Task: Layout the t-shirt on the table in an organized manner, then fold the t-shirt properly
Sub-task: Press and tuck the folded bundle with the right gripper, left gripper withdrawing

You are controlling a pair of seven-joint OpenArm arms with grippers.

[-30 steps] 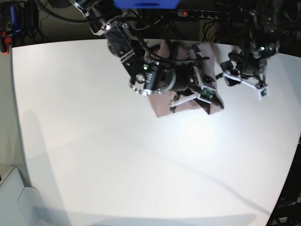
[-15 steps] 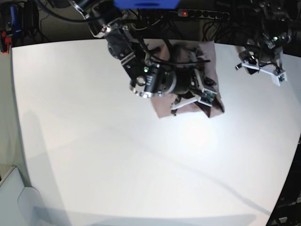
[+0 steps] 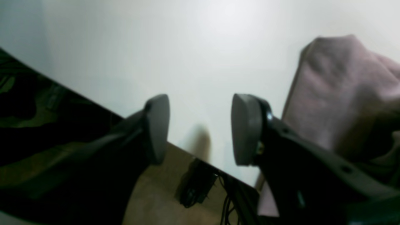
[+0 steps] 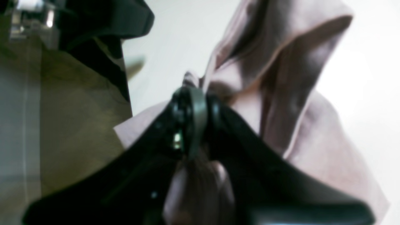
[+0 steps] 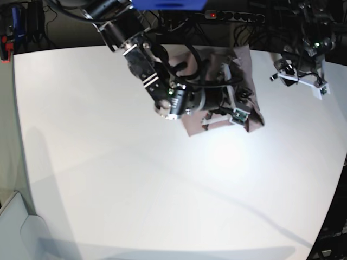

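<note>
T-shirt [image 5: 246, 111] sits bunched in a compact lump at the far edge of the worktop [image 5: 108, 162], toward the left arm's side, nowhere near laid out. Right claw [image 4: 193, 122] is buried in the pile; in the right wrist view its fingers look almost together with pink fabric bunched around and below them, so I read it as pinching a fold of the shirt, though blur means I can't rule out that the grip is loosening. Left claw [image 5: 301, 84] hangs above the worktop's far corner, well apart from the cloth, fingers spread and empty; the left wrist view shows bare white surface between them with the shirt off to one side. Step in hand, my read: the layout stage, opening up the bundle, folding not yet started. Next move likely needs the right arm to lift or drag its pinch toward open worktop while the left comes in for a second edge, collar or hem, to spread it flat. Risk: grabbing several layers at once.
</note>
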